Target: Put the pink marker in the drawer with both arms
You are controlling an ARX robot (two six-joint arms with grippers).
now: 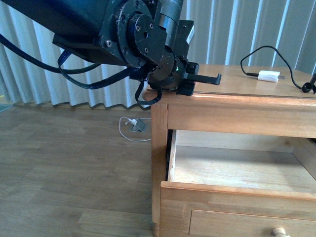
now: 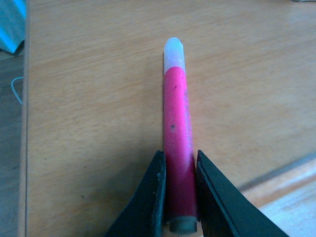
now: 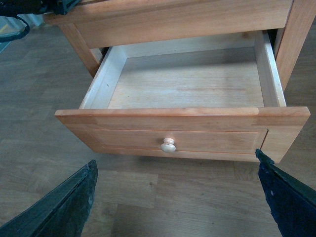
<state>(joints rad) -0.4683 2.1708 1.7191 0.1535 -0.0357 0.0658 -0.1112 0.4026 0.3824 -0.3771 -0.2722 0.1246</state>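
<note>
Much of the scene's left side is being taken up by a wood-plank floor [image 1: 74, 163], with pale pleated curtains [image 1: 49, 74] behind it. To the right, a honey-coloured cabinet [image 1: 237, 116] is being shown with its upper drawer [image 1: 237, 190] standing open toward the near side, its pale wood interior being exposed. The left arm [image 1: 138, 34] is being held over the cabinet's near left corner, with its tool [image 1: 210, 79] being pointed rightward just above the cabinet top. In the left wrist view this tool [image 2: 179, 155] is being pressed closed on the pink marker [image 2: 175, 128]. The marker is being gripped near its grey end, and its white end is being pointed away from the tool over the cabinet top. Whether the marker is touching the wood cannot be told. The right tool [image 3: 175, 160] is being held on the near side of the drawer front, its fingers [image 3: 74, 202] being spread wide apart. A white charger block [image 1: 269, 76] with a black cable [image 1: 256, 52] is being carried on the far right of the cabinet top, well apart from the left tool. One round pale knob [image 3: 168, 145] is being shown at the middle of the drawer front.
</note>
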